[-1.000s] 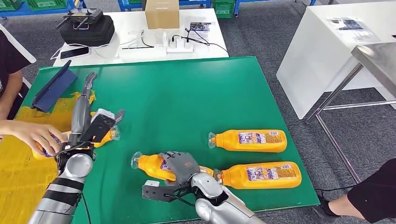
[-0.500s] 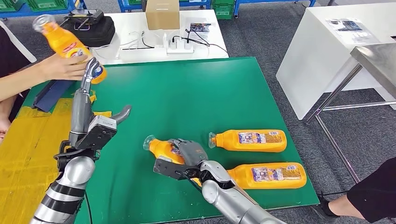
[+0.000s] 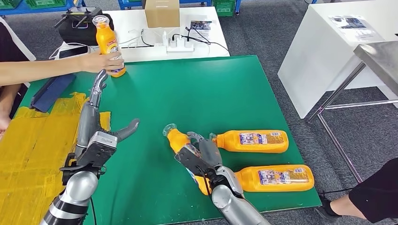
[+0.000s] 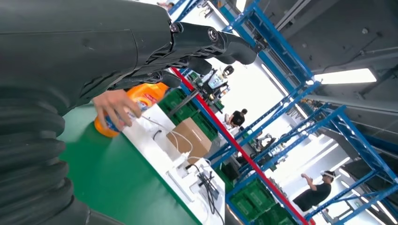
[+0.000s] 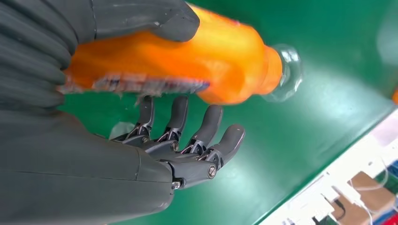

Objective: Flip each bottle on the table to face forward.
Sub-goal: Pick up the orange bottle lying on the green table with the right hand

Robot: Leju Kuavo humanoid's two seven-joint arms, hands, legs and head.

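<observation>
On my head view the right hand holds an orange bottle near the front middle of the green desk. The bottle is tilted, its clear cap end raised and pointing to the far left, its base showing below the hand. On the right wrist view I see the thumb lying over one side of the bottle and the dark fingers stretched out along the other side, so the bottle is carried between them with its label edge toward the palm.

Two more bottles lie flat on the desk to the right, both with caps toward the left and labels up: the far one just beside the right hand, the near one close to the front edge, touching or almost touching the right wrist; I cannot tell which.

My left hand is on the left side of the desk, holding nothing, fingers extended toward the far side and thumb spread out to the right.

At the far left corner, a person's hand grips a fourth bottle standing upright at the desk's edge. A dark blue folder lies at the left edge, next to yellow sheeting.
</observation>
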